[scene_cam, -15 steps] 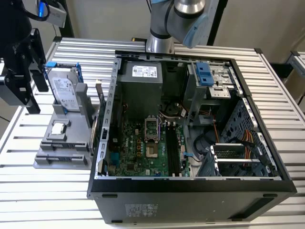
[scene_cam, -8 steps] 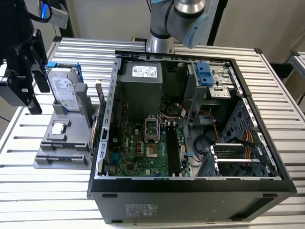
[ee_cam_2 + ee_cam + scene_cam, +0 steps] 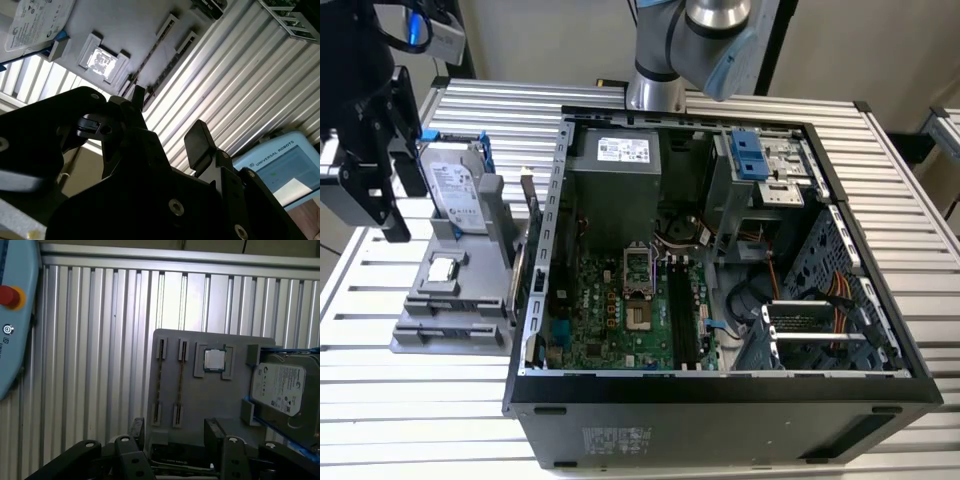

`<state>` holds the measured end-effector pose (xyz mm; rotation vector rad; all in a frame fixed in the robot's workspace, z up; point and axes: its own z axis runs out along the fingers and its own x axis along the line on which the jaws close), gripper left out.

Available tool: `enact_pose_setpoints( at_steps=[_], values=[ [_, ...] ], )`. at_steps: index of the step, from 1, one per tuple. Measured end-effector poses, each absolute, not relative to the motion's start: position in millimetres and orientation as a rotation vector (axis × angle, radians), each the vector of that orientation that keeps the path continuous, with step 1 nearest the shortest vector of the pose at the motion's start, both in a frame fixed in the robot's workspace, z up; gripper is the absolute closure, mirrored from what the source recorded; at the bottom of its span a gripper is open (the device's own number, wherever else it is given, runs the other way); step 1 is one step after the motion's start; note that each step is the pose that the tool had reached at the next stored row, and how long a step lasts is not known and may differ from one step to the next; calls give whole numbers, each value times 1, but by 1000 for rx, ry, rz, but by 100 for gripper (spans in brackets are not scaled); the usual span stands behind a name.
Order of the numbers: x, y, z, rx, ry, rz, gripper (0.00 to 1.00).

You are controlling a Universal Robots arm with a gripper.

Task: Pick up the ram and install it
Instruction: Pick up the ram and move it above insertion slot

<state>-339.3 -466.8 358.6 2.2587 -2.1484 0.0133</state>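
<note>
My gripper [image 3: 167, 122] is open, its black fingers [image 3: 137, 429] apart with nothing between them. It hangs above the near end of the grey tray [image 3: 210, 400], and in the exterior view the gripper [image 3: 385, 215] is high at the left of the tray [image 3: 470, 290]. The ram [image 3: 158, 382] shows edge-on as a thin dark line between two slotted holders on the tray. A second such line [image 3: 179, 382] runs beside it. Both wrist views show these lines, the ram [image 3: 150, 52] among them. The motherboard's long black slots [image 3: 680, 320] lie in the open computer case.
A silver hard drive with blue rails [image 3: 455, 190] and a square processor chip [image 3: 442, 268] share the tray. The open case [image 3: 720, 395] fills the table's middle, with the arm's base [image 3: 655, 90] behind it. A blue pendant [image 3: 15, 330] lies beyond the tray.
</note>
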Motion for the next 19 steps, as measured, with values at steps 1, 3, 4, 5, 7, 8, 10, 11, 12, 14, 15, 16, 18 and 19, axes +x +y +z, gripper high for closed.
enact_pose_setpoints(
  at_steps=[1,3,4,5,7,8,10,11,12,14,15,16,18,19],
  values=[
    [-339,-467,358,2259,-2148,13,0],
    [-339,-467,358,2259,-2148,13,0],
    [-339,-467,358,2259,-2148,13,0],
    [-339,-467,357,2259,-2148,13,0],
    [-339,-467,357,2259,-2148,13,0],
    [-339,-467,356,2259,-2148,13,0],
    [-339,-467,355,2259,-2148,13,0],
    [-339,-467,355,2259,-2148,13,0],
    [-339,-467,354,2259,-2148,13,0],
    [-339,-467,353,2259,-2148,13,0],
    [-339,-467,353,2259,-2148,13,0],
    [-339,-467,352,2259,-2148,13,0],
    [-339,-467,351,2259,-2148,13,0],
    [-339,-467,351,2259,-2148,13,0]
  ],
)
